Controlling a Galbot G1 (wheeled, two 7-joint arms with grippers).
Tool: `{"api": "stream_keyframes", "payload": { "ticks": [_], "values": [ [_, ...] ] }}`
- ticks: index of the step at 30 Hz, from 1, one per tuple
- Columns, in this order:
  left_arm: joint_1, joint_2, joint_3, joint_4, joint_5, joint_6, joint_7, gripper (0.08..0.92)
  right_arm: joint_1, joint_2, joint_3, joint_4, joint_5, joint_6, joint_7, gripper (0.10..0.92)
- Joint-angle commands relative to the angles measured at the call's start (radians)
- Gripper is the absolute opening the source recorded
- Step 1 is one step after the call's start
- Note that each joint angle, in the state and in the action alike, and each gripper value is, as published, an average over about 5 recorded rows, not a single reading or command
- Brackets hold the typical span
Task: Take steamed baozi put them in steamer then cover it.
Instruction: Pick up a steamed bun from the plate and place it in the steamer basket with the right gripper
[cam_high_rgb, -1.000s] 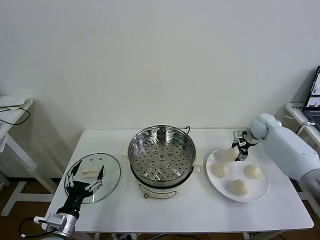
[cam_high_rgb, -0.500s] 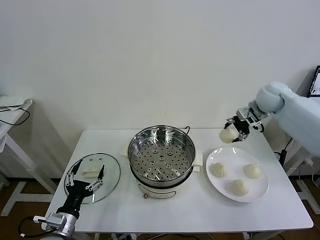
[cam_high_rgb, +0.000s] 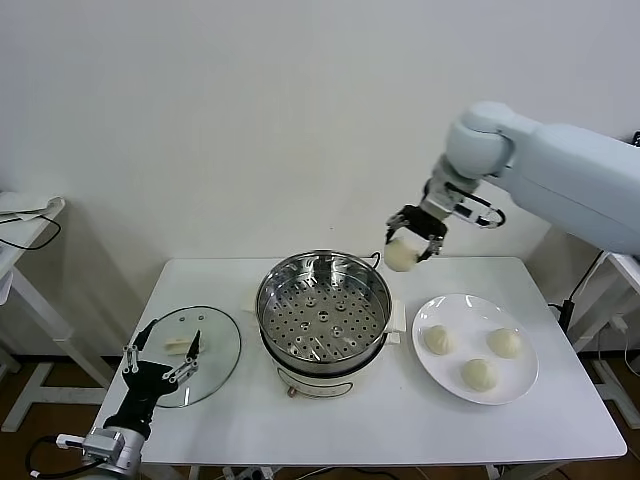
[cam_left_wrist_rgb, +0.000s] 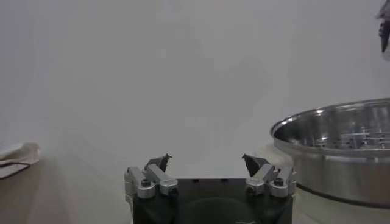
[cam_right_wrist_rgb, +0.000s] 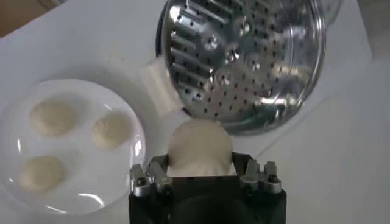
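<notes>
R gripper (cam_high_rgb: 408, 240) raised, clamped; L gripper (cam_high_rgb: 160, 356) open, also raised.

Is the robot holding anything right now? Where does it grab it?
The right tool pinches one bun by its sides, near the steamer. The left tool holds nothing.

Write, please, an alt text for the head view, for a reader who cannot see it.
The right end effector holds one steamed baozi in the air just beyond the right rim of the empty steamer. Three more buns lie on a white plate to the right. The left end effector hangs open over a glass lid on the left.
</notes>
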Motion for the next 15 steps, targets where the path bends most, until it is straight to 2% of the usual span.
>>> {"api": "stream_keyframes", "payload": {
  "ticks": [1,15],
  "values": [
    [-0.001,0.001,-0.018,-0.001,-0.008,0.004,0.001,0.823,0.026,0.169,-0.067,-0.062,-0.010,0.092,0.010,0.696],
    [-0.007,0.006,-0.053,0.017,-0.020,0.005,0.008,0.823,-0.198,0.336,0.055,-0.316,-0.150,0.207,0.058,0.696]
  ]
}}
